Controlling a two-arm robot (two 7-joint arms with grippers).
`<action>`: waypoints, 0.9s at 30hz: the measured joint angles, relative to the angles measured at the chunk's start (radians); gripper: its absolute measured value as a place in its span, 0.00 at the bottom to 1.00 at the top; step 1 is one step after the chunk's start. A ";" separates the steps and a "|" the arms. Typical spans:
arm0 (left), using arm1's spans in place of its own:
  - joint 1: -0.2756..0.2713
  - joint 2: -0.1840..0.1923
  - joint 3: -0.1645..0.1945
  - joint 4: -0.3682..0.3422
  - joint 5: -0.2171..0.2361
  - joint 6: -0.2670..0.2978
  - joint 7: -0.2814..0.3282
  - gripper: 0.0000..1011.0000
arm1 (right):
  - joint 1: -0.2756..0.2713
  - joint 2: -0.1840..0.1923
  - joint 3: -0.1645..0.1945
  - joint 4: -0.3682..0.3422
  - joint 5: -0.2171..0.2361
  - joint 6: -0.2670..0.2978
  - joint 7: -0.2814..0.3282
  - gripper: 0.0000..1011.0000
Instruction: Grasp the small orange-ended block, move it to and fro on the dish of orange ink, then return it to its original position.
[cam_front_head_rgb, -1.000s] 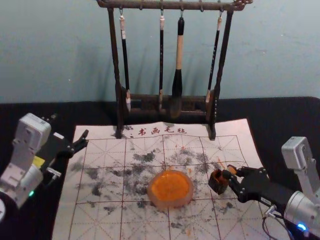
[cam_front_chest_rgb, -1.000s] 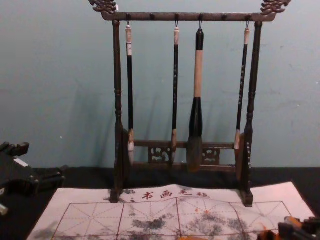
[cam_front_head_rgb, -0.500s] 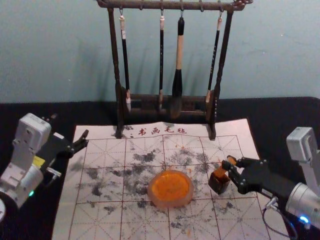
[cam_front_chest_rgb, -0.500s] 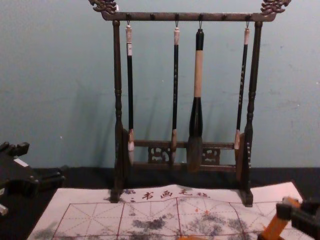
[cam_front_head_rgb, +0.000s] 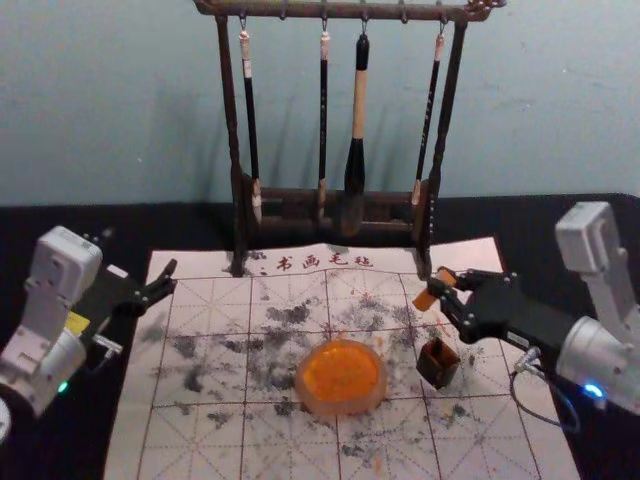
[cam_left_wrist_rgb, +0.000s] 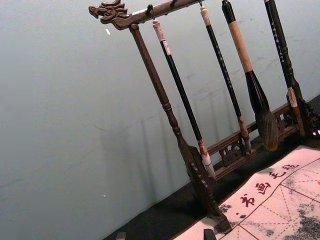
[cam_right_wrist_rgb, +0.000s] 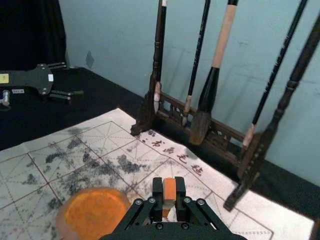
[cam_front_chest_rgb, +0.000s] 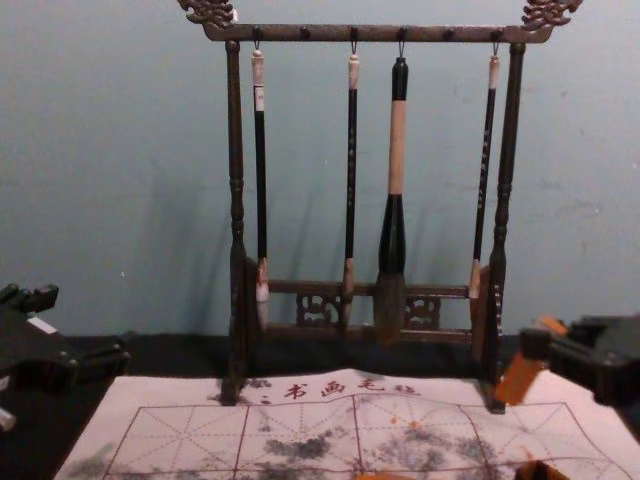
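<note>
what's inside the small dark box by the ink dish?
Orange smears on the box's upper inner walls. The orange-ended block isn't in it; the right claw holds that outside. Can't see the floor, near walls cover it.

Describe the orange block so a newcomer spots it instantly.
Start at the dark brush rack. Just below its right foot in the head view, the right gripper holds the block, a short, slanted orange bar. The round ink dish and open dark box sit on the mat; the block is up in the fingers.
</note>
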 joint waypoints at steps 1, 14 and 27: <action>0.000 0.000 0.000 0.000 0.000 0.000 0.000 0.99 | 0.007 -0.003 -0.004 0.003 -0.002 0.005 0.000 0.09; 0.000 0.000 0.000 0.000 0.000 0.000 0.000 0.99 | 0.082 -0.065 -0.088 0.063 -0.033 0.048 0.014 0.09; 0.000 0.000 0.000 0.000 0.000 0.000 0.000 0.99 | 0.087 -0.062 -0.151 0.062 -0.060 0.042 0.055 0.09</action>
